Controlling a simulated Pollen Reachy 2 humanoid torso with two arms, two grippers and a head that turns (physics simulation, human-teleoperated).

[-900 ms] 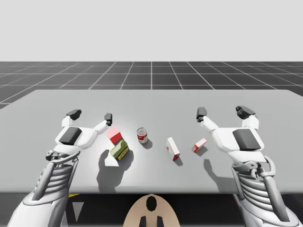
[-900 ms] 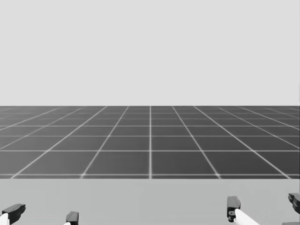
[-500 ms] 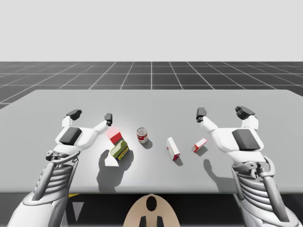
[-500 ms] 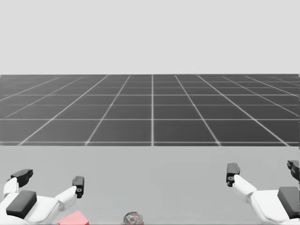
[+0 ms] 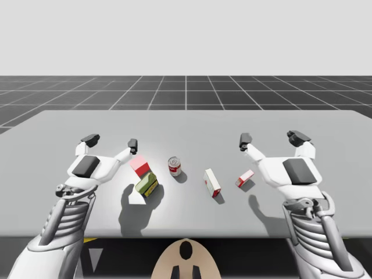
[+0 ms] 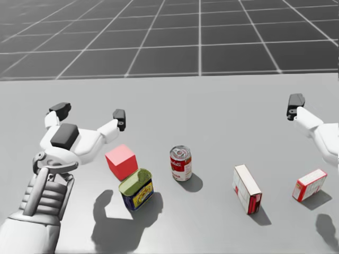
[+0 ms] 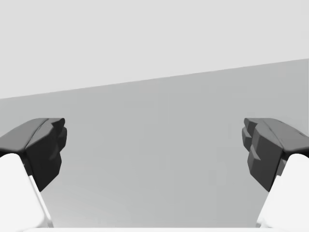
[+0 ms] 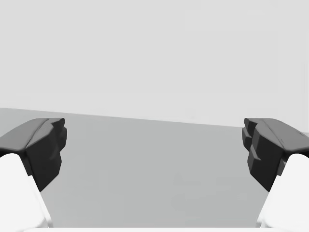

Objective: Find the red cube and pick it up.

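Up in the high view, hardly any arm motion lately; left end effector (image 5: 111,141) splayed wide, gripping nothing, just behind the red cube (image 5: 139,165); right end effector (image 5: 271,138) released too, well apart from it. Over in the head view: tilted the head down since a moment ago, so finally got the cube in sight on the tabletop (image 6: 175,100); found, not grabbed. Green can (image 6: 136,189) crowding its near side, probably awkward for fingers; red-and-white can (image 6: 180,163) near, taller box (image 6: 247,188) and smaller box (image 6: 310,184) farther off. Wrist views: fingers wide, nothing between.
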